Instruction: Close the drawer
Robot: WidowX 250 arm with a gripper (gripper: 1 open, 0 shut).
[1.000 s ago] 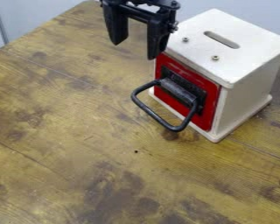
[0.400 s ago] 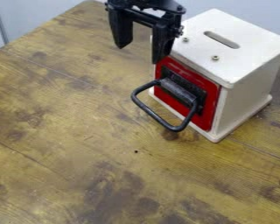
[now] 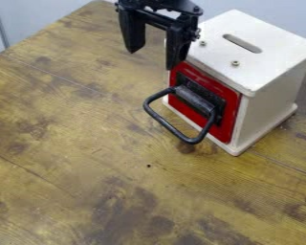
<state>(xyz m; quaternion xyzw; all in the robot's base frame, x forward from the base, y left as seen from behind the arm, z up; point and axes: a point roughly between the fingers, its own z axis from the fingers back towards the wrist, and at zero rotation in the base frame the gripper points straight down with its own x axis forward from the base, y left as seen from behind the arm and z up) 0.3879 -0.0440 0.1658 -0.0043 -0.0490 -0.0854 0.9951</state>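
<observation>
**Ana:** Camera view first: where does the drawer [image 3: 202, 101] sit?

**Ben:** Inside the cream wooden casing [image 3: 260, 69], in its front face. Its red front shows around a black plate, and a large black wire loop handle [image 3: 179, 117] hangs out from that plate, down toward the surface [image 3: 79, 153]. Whether the drawer front lies flush with the casing or stands out a little, I cannot tell from this angle.

**Ana:** And the tool?

**Ben:** The tool [image 3: 157, 40] hangs above and to the left of the casing, pointing straight down, its two black fingers spread wide with nothing between them. The nearer finger [image 3: 176, 46] stands just beside the casing's upper left corner; I cannot tell whether it touches. The tool is apart from the handle, which lies below it.

**Ana:** Anything on top of the casing?

**Ben:** A slot [image 3: 243, 43] cut into its top. The casing itself stands on the worn, brown wooden surface, toward the right.
</observation>
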